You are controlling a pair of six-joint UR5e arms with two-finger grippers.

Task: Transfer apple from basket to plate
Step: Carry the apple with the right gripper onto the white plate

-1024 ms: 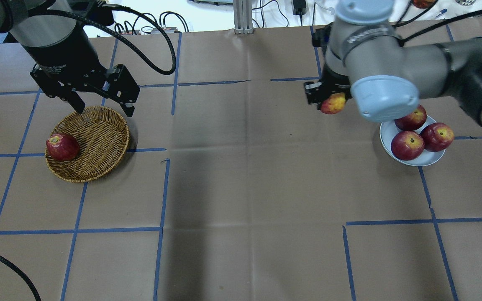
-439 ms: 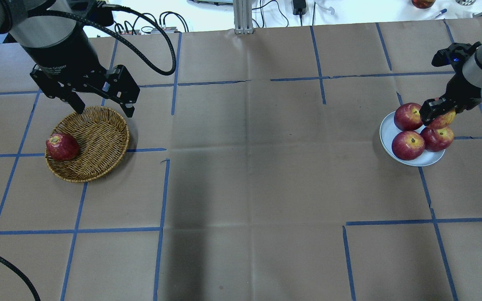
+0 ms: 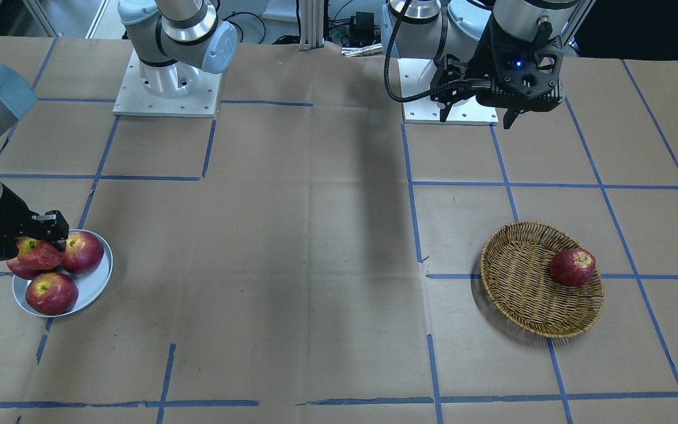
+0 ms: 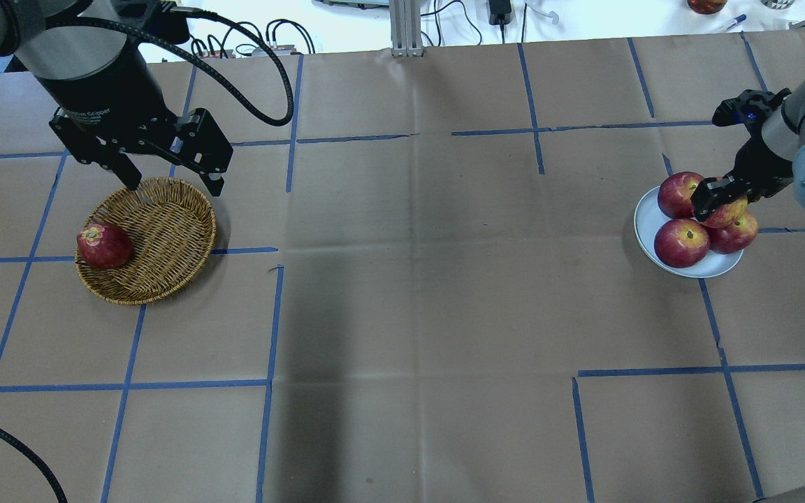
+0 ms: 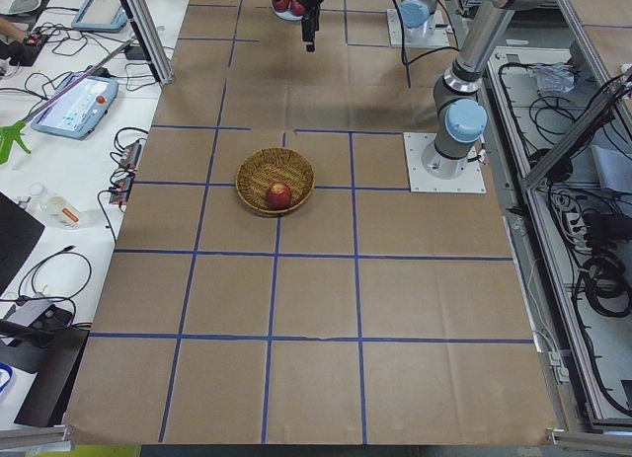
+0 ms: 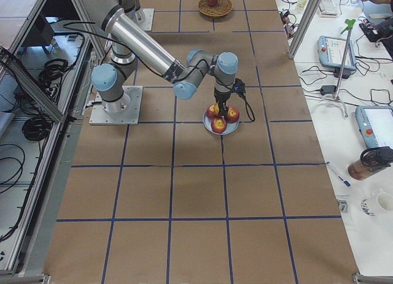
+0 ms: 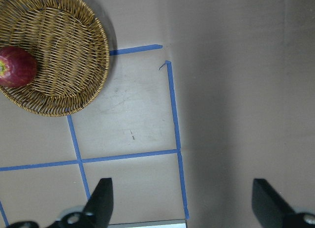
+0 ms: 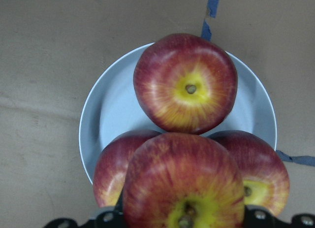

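My right gripper (image 4: 720, 199) is shut on the orange-red, yellow-patched apple (image 4: 731, 212) and holds it over the pale grey-blue plate (image 4: 646, 230). The right wrist view shows the held apple (image 8: 182, 183) close over three red apples on the plate (image 8: 110, 110). I cannot tell if it touches them. My left gripper (image 4: 175, 183) is open and empty high above the table, off to the side of the wicker basket (image 4: 165, 237). It also shows in the left wrist view (image 7: 183, 203).
One dark red apple (image 4: 103, 246) lies at the left side of the basket. Three red apples (image 3: 50, 292) fill most of the plate (image 3: 95, 288). Blue tape lines cross the brown paper table. A brown bottle sits beyond the far edge.
My right arm swung the apple from mid-table to the right, over the plate, then shifted slightly towards the pile. The left arm has not moved.
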